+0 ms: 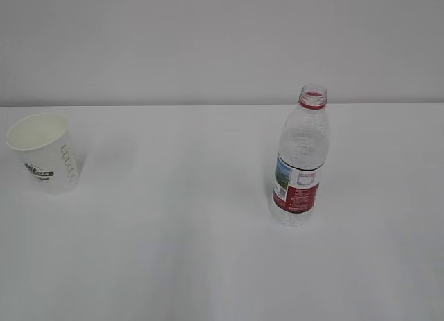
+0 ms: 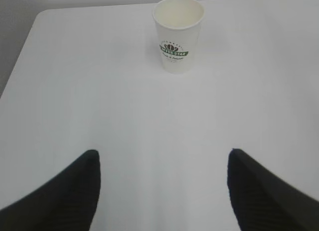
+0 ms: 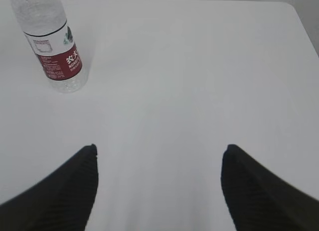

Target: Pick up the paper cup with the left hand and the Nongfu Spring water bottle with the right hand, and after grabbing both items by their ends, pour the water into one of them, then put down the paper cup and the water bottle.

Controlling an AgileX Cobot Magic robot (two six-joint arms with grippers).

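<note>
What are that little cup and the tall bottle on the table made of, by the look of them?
The paper cup looks like matte white paper or card: opaque, with a rolled rim, a cream inside and a printed green-and-black logo. The water bottle looks like thin clear plastic: see-through, ribbed and glossy, with a red neck ring and a red-and-white label wrapped around it. No cap shows on its open mouth.

A plain white table [image 1: 173,265] fills most of every view — smooth, matte, with soft shadows on it. Behind it in the exterior view rises a bare pale grey wall [image 1: 173,37], meeting the tabletop along a straight line. In the left wrist view a rounded table corner shows at upper left — darker grey beyond the edge.
</note>
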